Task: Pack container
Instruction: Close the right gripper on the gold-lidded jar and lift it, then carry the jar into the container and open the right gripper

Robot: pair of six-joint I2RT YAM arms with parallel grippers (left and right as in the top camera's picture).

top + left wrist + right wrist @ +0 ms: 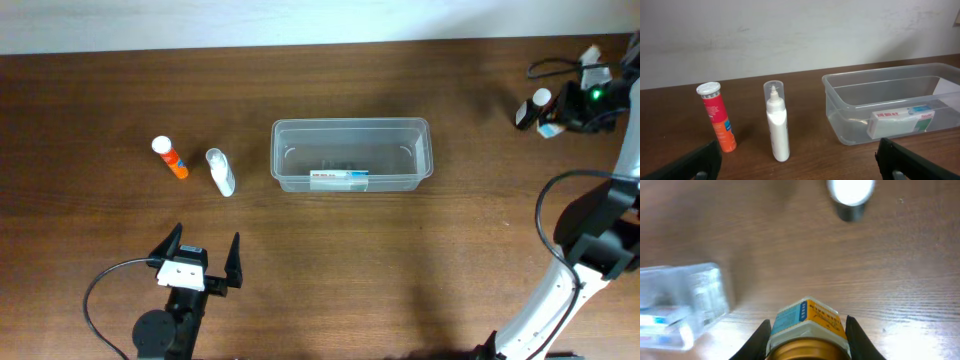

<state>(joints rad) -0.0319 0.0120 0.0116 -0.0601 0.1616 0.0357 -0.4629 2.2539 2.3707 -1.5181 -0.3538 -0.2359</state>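
The container (281,152) is a clear plastic tub at mid-table, also seen in the left wrist view (835,95) and blurred at the left of the right wrist view (710,292). A white box (339,179) (900,121) lies inside it. My right gripper (556,118) (807,330), at the far right of the table, is shut on a small gold-lidded jar (810,322) with a blue and orange label. My left gripper (200,262) (800,162) stands open near the front edge, holding nothing.
An orange tube with a white cap (170,158) (717,117) and a white bottle with a clear cap (220,172) (776,122) stand left of the container. A dark bottle with a white cap (530,108) (850,192) stands next to my right gripper.
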